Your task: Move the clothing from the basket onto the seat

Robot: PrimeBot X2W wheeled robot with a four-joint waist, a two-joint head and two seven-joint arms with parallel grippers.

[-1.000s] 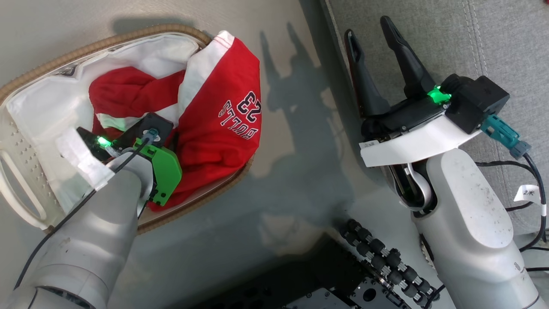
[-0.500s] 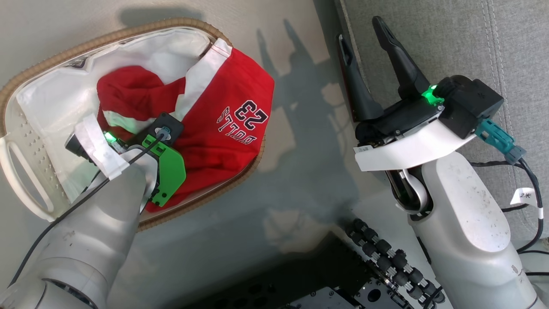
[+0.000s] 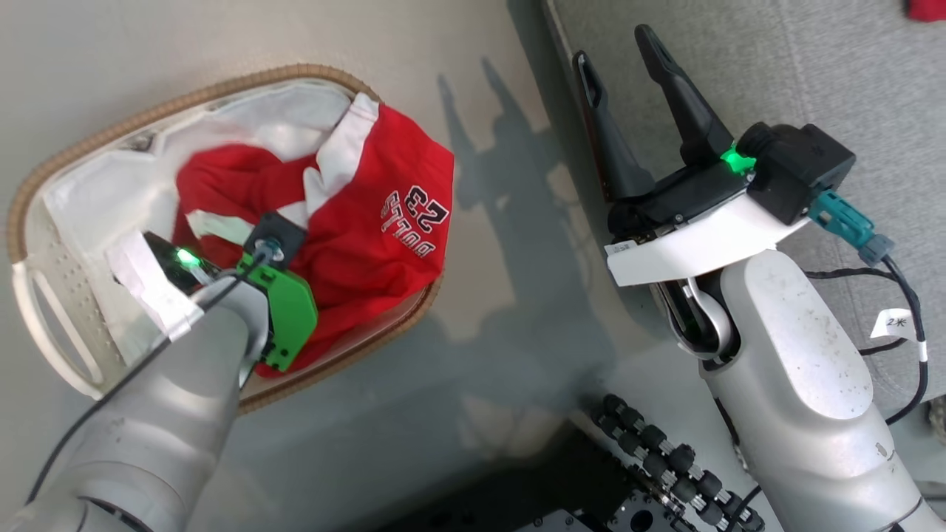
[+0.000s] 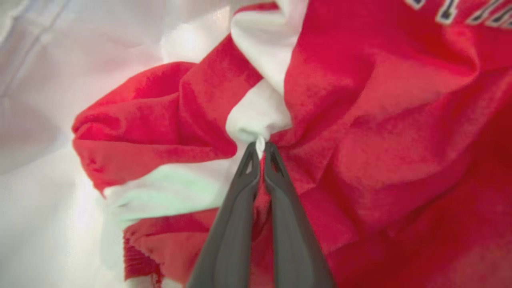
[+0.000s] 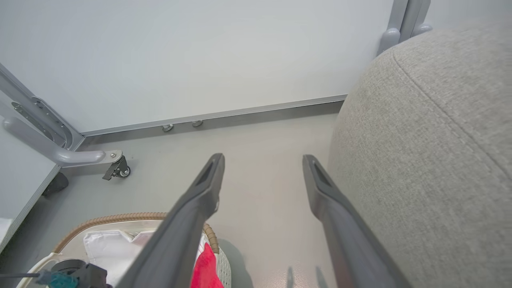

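The basket, white with a brown woven rim, stands on the floor at the left of the head view. Inside it the red clothing with dark, white-edged "BULLS 23" lettering lies bunched and drapes over the right rim. My left gripper is down in the basket, shut on a white and red fold of the clothing. In the head view its fingers are hidden under the wrist. My right gripper hangs open and empty by the grey seat, above the floor beside the cushion's edge.
A white lining sheet covers the basket's inside. A scrap of red fabric lies on the seat at the top right corner. My base with black rollers is at the bottom. A wall and a castor frame stand beyond.
My left gripper has shut on a fold of the clothing, which has bunched a little toward it. The head camera has shifted slightly. The right arm holds its pose.
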